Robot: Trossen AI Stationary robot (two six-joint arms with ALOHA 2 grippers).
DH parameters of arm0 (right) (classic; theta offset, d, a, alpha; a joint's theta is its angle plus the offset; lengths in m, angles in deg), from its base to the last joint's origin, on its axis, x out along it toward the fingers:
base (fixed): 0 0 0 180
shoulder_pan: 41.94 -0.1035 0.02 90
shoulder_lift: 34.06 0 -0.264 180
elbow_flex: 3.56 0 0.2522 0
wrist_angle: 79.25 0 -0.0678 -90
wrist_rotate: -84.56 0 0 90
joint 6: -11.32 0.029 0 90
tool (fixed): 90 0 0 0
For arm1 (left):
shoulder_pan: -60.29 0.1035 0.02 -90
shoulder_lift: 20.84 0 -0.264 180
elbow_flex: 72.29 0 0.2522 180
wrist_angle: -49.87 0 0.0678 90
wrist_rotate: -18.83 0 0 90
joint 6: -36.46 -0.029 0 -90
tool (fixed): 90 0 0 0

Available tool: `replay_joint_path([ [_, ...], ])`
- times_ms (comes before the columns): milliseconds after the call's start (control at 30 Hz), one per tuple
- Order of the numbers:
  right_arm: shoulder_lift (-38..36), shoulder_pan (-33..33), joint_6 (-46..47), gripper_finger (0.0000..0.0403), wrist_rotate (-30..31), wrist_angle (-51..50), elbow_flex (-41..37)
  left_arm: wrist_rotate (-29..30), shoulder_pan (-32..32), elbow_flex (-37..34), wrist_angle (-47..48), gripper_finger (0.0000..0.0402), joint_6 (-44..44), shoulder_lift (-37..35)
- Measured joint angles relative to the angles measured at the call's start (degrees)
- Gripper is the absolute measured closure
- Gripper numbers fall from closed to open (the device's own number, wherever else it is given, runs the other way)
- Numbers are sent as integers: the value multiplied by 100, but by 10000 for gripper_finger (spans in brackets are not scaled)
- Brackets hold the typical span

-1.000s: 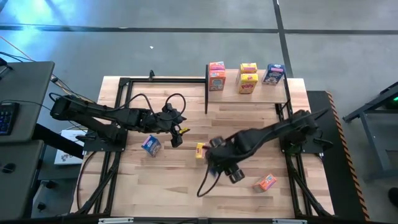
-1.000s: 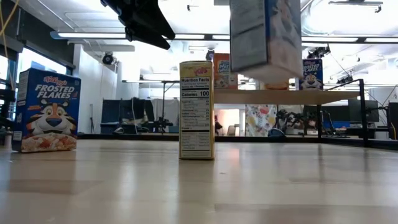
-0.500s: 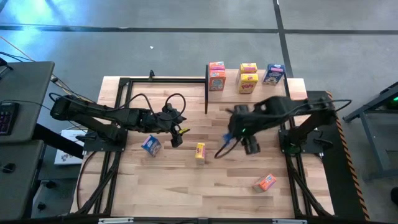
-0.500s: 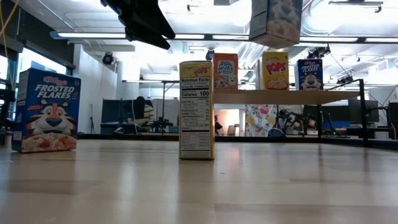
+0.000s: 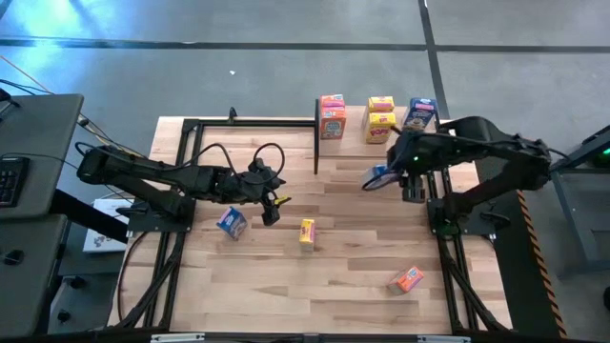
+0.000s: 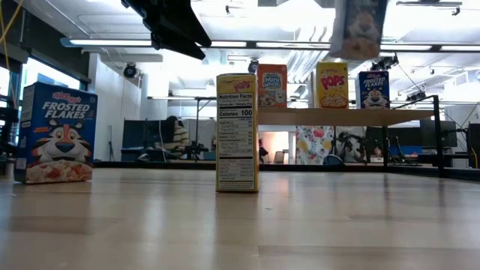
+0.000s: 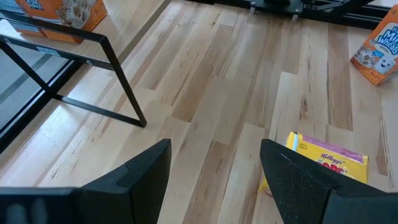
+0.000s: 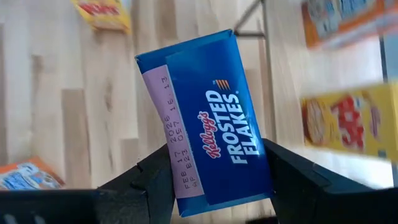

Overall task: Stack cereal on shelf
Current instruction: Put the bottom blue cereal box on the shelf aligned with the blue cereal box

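Right hand (image 5: 386, 174) grips a blue cereal box (image 8: 208, 124) aloft near the shelf (image 5: 448, 129) edge; left hand (image 7: 214, 180) open

Two matte black jointed arms are showing looping black cables. The left gripper (image 7: 214, 180) is showing broad, angular dark fingers (image 7: 298, 180); the right gripper (image 8: 211, 186) is showing similar black fingers (image 8: 292, 180).

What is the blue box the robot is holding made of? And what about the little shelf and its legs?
The blue box in the right pincer looks like thin cardboard with a slightly glossy print: sharp folded edges, a flat printed date panel. The shelf seems to be pale matte wood, like the table with its grain lines. Its legs look like black-painted metal, thin and straight.
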State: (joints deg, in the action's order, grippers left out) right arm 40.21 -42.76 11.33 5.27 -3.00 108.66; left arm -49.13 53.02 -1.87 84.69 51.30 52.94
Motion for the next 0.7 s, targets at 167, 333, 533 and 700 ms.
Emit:
replay_joint_path([
  [167, -648, 489, 2, 201, 217, 34, -772, -1, 0, 0, 1, 163, 0, 0],
  [333, -1208, 1023, -29, 201, 346, 198, -1358, 0, 0, 0, 2, 163, -1, 0],
  [533, -1521, 1486, -240, 201, 736, 196, -1544, -1, 0, 0, 2, 163, 0, 0],
  [700, -1555, 1852, -507, 201, 1034, 189, -1546, -2, 0, 0, 2, 163, 1, 0],
])
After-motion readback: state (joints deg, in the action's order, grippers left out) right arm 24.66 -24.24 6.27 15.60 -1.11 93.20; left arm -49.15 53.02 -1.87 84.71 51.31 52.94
